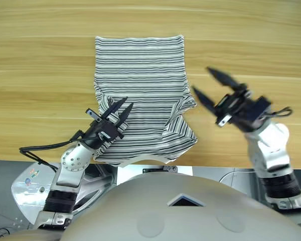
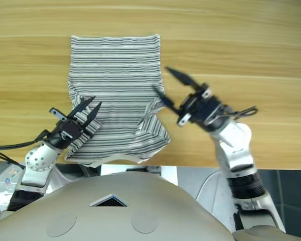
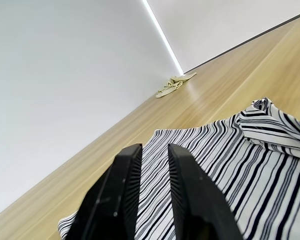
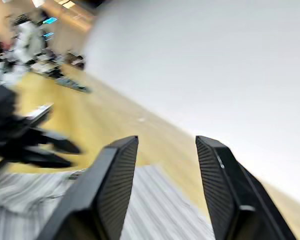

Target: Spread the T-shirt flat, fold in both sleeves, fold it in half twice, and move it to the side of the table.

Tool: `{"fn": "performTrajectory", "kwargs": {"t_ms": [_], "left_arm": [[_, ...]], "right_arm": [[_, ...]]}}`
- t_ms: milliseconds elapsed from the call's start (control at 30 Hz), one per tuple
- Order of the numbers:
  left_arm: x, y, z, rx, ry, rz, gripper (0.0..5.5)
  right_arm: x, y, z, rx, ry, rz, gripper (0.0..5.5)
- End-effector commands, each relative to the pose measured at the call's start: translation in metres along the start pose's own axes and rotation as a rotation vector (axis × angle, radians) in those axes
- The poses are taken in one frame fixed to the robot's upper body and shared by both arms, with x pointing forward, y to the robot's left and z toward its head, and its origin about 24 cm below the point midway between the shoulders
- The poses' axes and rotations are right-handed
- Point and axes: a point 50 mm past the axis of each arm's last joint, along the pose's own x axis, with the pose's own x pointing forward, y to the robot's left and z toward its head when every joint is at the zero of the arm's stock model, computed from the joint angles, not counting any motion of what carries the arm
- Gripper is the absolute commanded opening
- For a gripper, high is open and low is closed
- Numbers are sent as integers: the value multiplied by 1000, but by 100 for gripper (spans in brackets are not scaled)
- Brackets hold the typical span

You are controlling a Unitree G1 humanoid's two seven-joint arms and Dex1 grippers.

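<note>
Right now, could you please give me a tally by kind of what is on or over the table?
T-shirt: 1
Claws: 2 (left claw, right claw)
Yellow scrap: 1
Total: 4

I see a small pale yellowish object (image 3: 174,85) lying near the foot of a white wall (image 3: 65,75). A bright light strip (image 3: 162,36) runs up that wall. Blurred room clutter (image 4: 35,35) lies farther off.
</note>
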Motion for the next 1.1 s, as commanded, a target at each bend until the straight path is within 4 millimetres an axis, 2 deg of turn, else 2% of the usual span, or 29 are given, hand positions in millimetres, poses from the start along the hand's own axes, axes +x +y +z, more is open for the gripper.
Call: {"fn": "performTrajectory", "kwargs": {"t_ms": [33, 100, 133, 300, 400, 533, 733, 933, 1100], "left_arm": [[0, -3, -1, 6, -3, -40, 97], [1, -3, -1, 7, -8, -41, 97], [1, -2, -1, 8, -9, -39, 97], [3, -1, -1, 12, -12, -31, 97], [3, -1, -1, 11, -13, -28, 97], [4, -1, -2, 8, -15, -25, 97], [5, -2, -2, 2, -20, -27, 97], [7, -2, -4, -5, -22, -23, 97], [10, -4, -5, -15, -27, -29, 97]], "right_arm": [[-57, -1, -50, -117, 441, 63, 213], [-91, 8, -80, -148, 672, 102, 213], [-99, 9, -88, -150, 725, 98, 213], [-96, 1, -103, -178, 756, 60, 213], [-81, 3, -106, -197, 711, 88, 213], [-44, 5, -105, -232, 611, 131, 213], [-15, 14, -95, -255, 508, 205, 213], [18, 6, -87, -282, 409, 197, 213], [47, 11, -82, -294, 329, 227, 213]]}}
